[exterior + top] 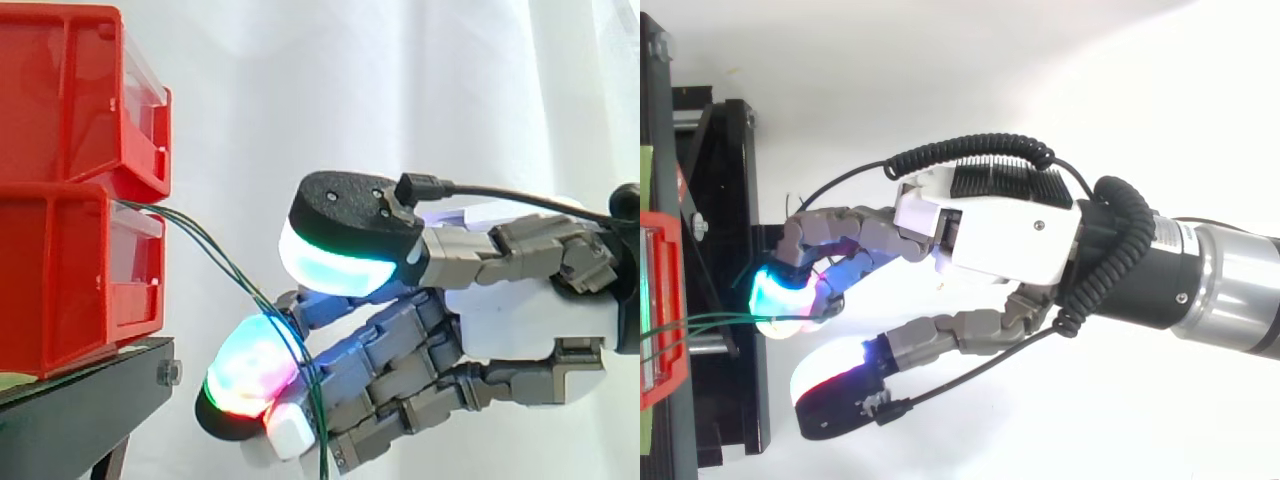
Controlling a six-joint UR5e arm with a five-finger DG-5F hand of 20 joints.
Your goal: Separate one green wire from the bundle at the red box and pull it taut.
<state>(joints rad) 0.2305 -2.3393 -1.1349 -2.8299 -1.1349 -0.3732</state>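
From the stacked bins (70,280), wires (228,265) slope down into the robot hand (520,310).

Two red bins stand at the left, stacked one on the other: an upper red bin (60,90) and a lower red bin (60,280). Each holds one clear plastic insert (148,85), two in all. One black stand (90,405) carries them, with one bolt head (168,373) on its right end. The green wires (215,250) leaving the lower bin number at least two strands, lying too close together for a surer count. One hand (520,305) is at the right, on one arm (1230,290). One white curtain (400,80) hangs at the far side.
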